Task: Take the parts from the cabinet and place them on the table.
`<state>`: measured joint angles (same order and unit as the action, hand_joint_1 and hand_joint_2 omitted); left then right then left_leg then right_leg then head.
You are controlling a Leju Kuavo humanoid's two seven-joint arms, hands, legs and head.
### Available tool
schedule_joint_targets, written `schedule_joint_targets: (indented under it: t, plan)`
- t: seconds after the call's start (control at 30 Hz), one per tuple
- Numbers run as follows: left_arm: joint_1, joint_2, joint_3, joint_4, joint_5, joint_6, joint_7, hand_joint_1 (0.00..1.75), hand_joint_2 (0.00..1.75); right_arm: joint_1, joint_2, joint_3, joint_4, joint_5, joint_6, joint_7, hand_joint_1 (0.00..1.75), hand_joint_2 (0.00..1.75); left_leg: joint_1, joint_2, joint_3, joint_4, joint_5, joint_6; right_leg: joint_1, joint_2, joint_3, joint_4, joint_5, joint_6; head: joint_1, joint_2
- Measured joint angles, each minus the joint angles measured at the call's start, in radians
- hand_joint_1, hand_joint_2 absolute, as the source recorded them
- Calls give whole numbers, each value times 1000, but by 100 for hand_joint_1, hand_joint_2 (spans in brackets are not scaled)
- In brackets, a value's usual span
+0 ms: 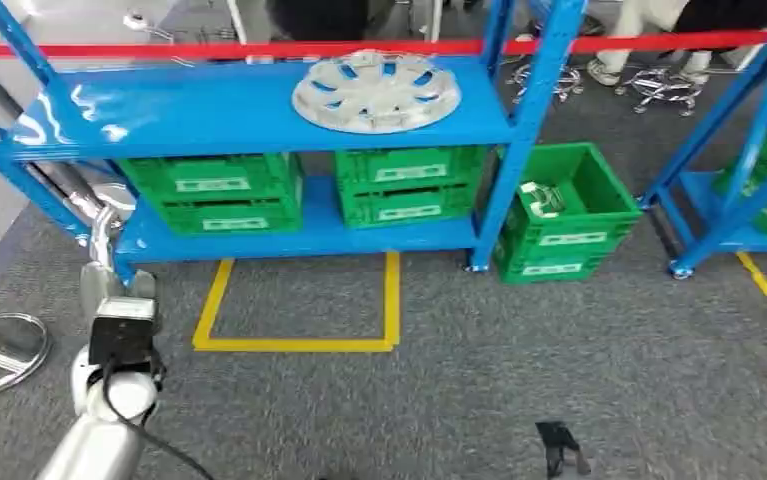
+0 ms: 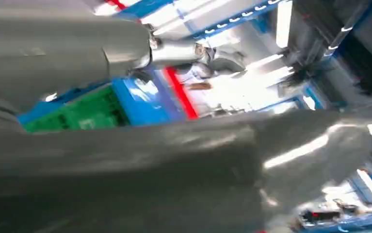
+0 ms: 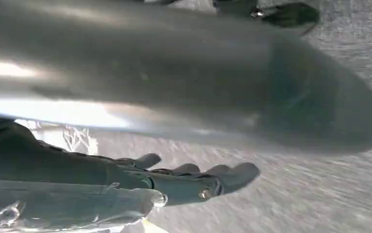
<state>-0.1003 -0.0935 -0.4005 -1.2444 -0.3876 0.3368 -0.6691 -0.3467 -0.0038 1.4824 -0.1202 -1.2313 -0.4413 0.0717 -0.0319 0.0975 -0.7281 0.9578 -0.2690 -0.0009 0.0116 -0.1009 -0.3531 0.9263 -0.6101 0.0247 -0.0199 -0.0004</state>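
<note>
Grey carpet under blue rack; we see hubcap on top shelf, green crates below, two stacked crates on floor at right, top one w/ white part. Left hand too blurred to tell. Right hand fingers apart, holding nothing, well apart from hubcap.

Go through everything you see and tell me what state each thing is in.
Hubcap: lying flat on the blue rack's top shelf, untouched.
Top green crate of the two on the floor: open-topped, white part inside.
Green crates on the lower shelf: stacked.
Right robot hand: fingers extended, holding nothing.
</note>
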Motion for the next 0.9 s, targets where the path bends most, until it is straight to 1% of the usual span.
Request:
schedule_joint_targets:
  t: [0.03,0.07,0.1,0.13,0.17,0.2,0.23,0.27,0.3,0.33,0.37,0.4,0.43,0.47,0.5,0.53,0.57,0.6,0.63,0.67,0.7,0.73,0.77,0.8,0.83,0.87,0.9]
  plan:
    - [-1,0,2,-1,0,0,-1,0,0,-5,0,0,0,-1,0,0,0,0,10,-22,8,-7,-20,-2,7,-11,52,-7,2,2,9,0]
    - [-7,0,2,-2,0,1,-1,0,0,-17,-1,0,0,1,0,-3,0,0,16,-39,20,-7,-43,-4,8,-8,49,17,24,5,9,0]
    - [-9,-3,3,-2,0,1,-1,0,0,-27,-1,0,0,1,0,-3,0,0,23,-57,41,-3,-44,1,3,6,31,48,41,8,12,0]
    - [-9,-2,4,-3,0,1,-1,0,0,-33,-1,0,0,1,0,-3,0,0,24,-73,54,-2,-52,8,0,54,-13,130,70,12,16,-1]
    - [-10,-4,4,-2,0,0,-1,0,0,-34,-1,0,0,3,0,-3,0,0,26,-84,69,-4,-68,11,-2,83,-75,224,75,13,12,0]
    - [-7,-3,4,-2,0,0,-1,0,0,-30,-1,0,0,1,0,-3,0,0,29,-101,88,-5,-87,13,-4,93,-133,296,39,13,15,0]
    - [-2,-3,4,-2,0,0,-1,0,0,-22,-1,0,0,1,0,-2,0,0,32,-117,108,-8,-104,14,-4,96,-178,333,-16,14,17,0]
    - [3,-1,5,-2,0,0,-1,0,0,-14,0,0,-1,0,1,0,0,0,35,-137,135,-11,-123,12,-5,97,-222,346,-85,14,18,0]
    - [6,0,5,-1,0,0,-1,0,0,-7,0,0,-1,-1,1,0,0,0,38,-158,163,-15,-143,8,-8,98,-263,338,-140,18,20,0]
    - [9,0,5,-1,0,0,-1,0,0,-3,0,0,-1,0,1,0,0,0,40,-175,189,-19,-162,7,-14,100,-297,314,-158,22,21,0]
    - [10,0,5,-1,0,0,-1,0,0,1,0,0,-1,0,1,0,0,0,43,-193,216,-22,-183,2,-23,105,-328,268,-133,29,23,0]
    - [11,0,5,0,0,0,-1,0,0,6,0,0,-1,0,1,0,0,0,47,-208,240,-22,-203,-3,-35,116,-352,208,-45,40,23,0]
    - [14,1,5,0,-1,0,-1,0,0,19,0,0,-1,0,1,0,0,0,48,-220,255,-21,-223,-10,-52,140,-372,136,120,54,26,0]
    - [18,5,5,5,-1,2,-2,0,0,32,2,0,-1,1,2,-1,0,0,48,-239,273,4,-247,-21,-66,157,-393,47,307,53,31,0]
    - [21,5,6,6,-6,6,-5,0,0,33,2,0,-1,0,6,1,0,0,50,-245,266,13,-256,-27,-55,150,-377,85,315,36,27,0]
    - [18,4,7,5,-12,16,-7,0,0,28,2,0,-1,-2,6,4,0,0,60,-247,277,12,-270,-35,-45,141,-377,101,301,27,20,0]
    - [12,3,6,3,-21,24,-11,0,0,13,3,0,-1,0,6,1,0,0,62,-244,273,22,-262,-38,-40,130,-375,106,290,17,23,0]
    - [5,4,6,3,-25,29,-12,0,0,-4,5,0,-2,3,6,0,0,0,62,-242,246,71,-234,-44,-44,125,-368,105,281,7,19,0]
    - [2,3,6,3,-29,34,-14,0,0,-15,3,1,0,4,5,-1,0,0,56,-196,191,157,-187,-52,-43,124,-357,99,271,-2,19,0]
    - [-1,2,5,3,-30,36,-15,0,0,-20,1,1,0,5,4,-2,0,0,55,-143,133,235,-168,-62,-41,115,-343,94,261,-8,10,0]
    - [0,2,5,3,-31,37,-15,0,0,-20,1,1,0,4,5,-2,0,0,55,-116,84,287,-198,-70,-36,108,-328,91,249,-12,14,0]
    - [0,2,5,4,-31,38,-15,0,0,-15,1,1,0,2,5,0,0,0,56,-104,47,319,-253,-74,-33,105,-311,90,235,-15,12,0]
    - [0,2,5,5,-32,39,-15,0,0,-10,1,1,0,-4,7,-2,0,0,55,-100,21,331,-301,-74,-30,98,-297,90,223,-17,13,0]
    - [0,2,5,5,-34,40,-15,0,0,-8,1,0,0,-14,7,-6,0,0,54,-100,4,327,-325,-69,-28,96,-284,90,213,-19,12,0]
    - [-1,4,5,6,-36,43,-14,0,0,-7,2,0,0,-21,8,-6,0,0,50,-100,-3,305,-320,-60,-28,95,-270,90,202,-19,12,0]
    - [-2,4,5,8,-37,45,-14,0,0,-8,2,0,0,-24,10,-9,0,0,44,-100,4,256,-275,-50,-27,94,-256,89,191,-18,12,0]
    - [-4,4,5,13,-32,45,-7,0,0,-9,3,0,-1,-30,10,-10,0,0,37,-99,22,182,-197,-38,-26,94,-243,89,182,-17,9,0]
